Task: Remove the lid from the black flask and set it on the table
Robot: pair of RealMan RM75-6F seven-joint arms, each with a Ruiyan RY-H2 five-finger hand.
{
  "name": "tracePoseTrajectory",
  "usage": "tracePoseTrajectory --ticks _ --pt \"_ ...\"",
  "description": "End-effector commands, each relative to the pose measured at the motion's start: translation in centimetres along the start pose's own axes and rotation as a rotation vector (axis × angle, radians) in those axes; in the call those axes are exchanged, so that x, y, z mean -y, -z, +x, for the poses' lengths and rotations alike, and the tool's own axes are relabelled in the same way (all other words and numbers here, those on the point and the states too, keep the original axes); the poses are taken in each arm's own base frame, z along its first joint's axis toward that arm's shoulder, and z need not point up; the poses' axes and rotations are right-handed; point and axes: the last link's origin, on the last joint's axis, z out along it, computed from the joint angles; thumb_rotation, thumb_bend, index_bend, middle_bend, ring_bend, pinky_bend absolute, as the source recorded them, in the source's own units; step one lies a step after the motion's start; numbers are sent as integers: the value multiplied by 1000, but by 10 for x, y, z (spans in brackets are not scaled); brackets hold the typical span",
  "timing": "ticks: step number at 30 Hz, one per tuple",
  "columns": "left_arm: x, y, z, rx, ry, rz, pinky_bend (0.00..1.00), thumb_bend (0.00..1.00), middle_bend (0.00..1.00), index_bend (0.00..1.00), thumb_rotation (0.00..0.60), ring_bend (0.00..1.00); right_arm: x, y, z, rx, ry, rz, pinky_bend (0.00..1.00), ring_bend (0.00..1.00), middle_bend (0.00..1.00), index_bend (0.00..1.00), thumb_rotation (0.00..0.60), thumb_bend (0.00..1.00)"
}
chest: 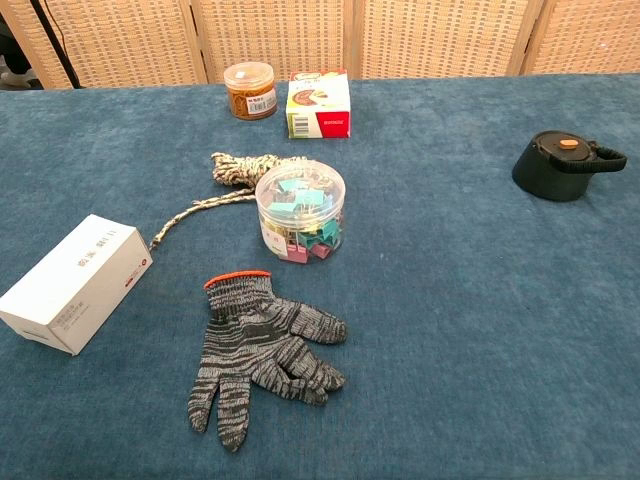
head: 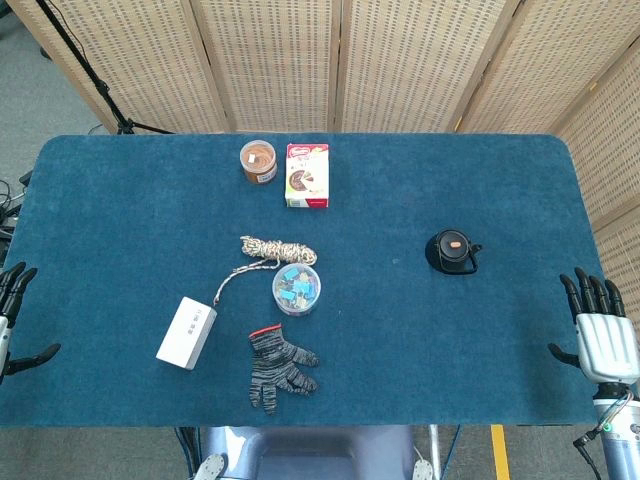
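A dark blue carpet-like surface (head: 140,200) fills most of the view. Behind it stands a folding screen of woven tan wicker panels (head: 270,60), on a grey floor (head: 40,100) under even light.

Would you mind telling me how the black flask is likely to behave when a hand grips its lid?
The black flask looks squat and wide-based, so it probably won't tip easily. Its smooth dark surface may be slippery. With neither hand on it, it might slide or turn on the table rather than release the lid.
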Motion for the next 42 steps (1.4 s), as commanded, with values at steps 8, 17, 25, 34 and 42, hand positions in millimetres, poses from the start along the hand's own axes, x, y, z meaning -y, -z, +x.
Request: tracePoseTrajectory --ticks 8,17,25,34,42 --pt "-1 -4 -5 -9 -18 31 0 31 0 0 600 0 8 -14 6 40 -12 28 0 0 0 0 600 0" --pt "-5 -7 -6 -16 -19 33 0 31 0 0 600 0 59 -97 52 83 -29 163 0 0 0 15 600 0" --pt "-7 -6 -8 -13 -22 28 0 31 0 0 600 0 110 -169 56 188 -22 210 0 0 0 240 600 50" --pt "-6 -10 -10 8 -30 33 0 31 0 0 600 0 146 -206 43 258 -18 188 0 0 0 327 600 261" --pt "-5 -11 -11 19 -29 42 0 31 0 0 600 0 156 -208 31 313 -15 167 0 0 0 375 600 275"
